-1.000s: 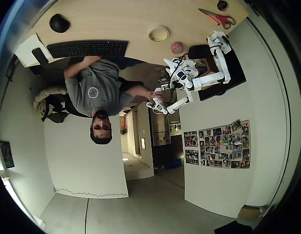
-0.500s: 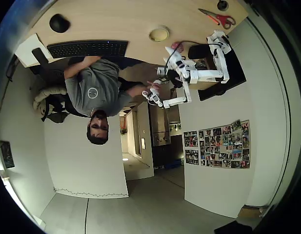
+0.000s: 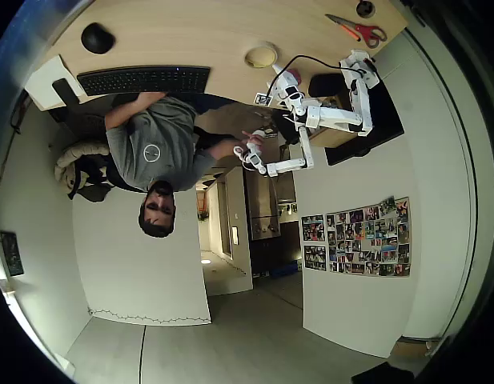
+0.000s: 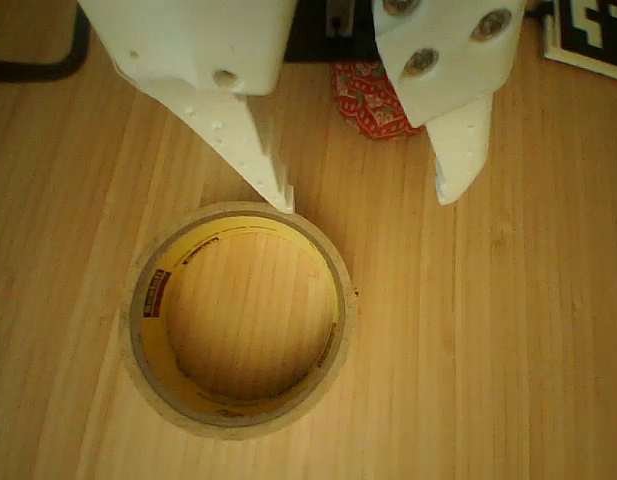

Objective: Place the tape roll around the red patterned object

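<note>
The tape roll (image 4: 238, 320), a cream-yellow ring, lies flat on the wooden table (image 4: 508, 380) with bare wood showing through its hollow centre. In the overhead view the tape roll (image 3: 261, 56) sits near the desk's edge. My gripper (image 4: 366, 195) hangs open just above it with nothing between its white fingers. The left fingertip (image 4: 280, 195) is at the ring's top rim and the right fingertip (image 4: 450, 185) stands clear of it. The red patterned object (image 4: 373, 100) rests on the wood beyond the fingertips, apart from the ring. From overhead, the gripper (image 3: 275, 74) is just beside the roll.
Red-handled scissors (image 3: 360, 30) lie at the desk's far right, with a keyboard (image 3: 142, 80) and a black mouse (image 3: 97, 38) at the left. A person (image 3: 154, 148) sits at the desk edge. A black-and-white marker card (image 4: 593, 35) lies at the wrist view's top right.
The arm has moved further over the desk, bringing the gripper next to the tape roll. Tape roll and scissors have not moved.
</note>
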`<state>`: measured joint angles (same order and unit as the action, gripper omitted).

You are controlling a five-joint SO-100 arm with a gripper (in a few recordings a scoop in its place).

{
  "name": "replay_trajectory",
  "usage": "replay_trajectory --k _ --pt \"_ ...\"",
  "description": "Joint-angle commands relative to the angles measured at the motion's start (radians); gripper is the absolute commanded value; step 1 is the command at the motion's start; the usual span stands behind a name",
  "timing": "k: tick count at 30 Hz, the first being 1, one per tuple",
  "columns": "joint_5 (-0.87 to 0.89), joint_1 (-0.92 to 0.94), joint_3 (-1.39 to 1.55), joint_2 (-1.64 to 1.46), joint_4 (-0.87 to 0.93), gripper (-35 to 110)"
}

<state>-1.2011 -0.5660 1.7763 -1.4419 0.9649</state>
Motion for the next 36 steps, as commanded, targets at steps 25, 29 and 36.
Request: replay_trajectory --k 25,29,36 --pt "-0.588 -0.012 -0.057 -0.012 -0.158 37" --pt "-0.56 -0.017 -0.117 0.06 -0.144 35" --pt "-0.512 -0.035 -0.19 0.153 -0.126 30"
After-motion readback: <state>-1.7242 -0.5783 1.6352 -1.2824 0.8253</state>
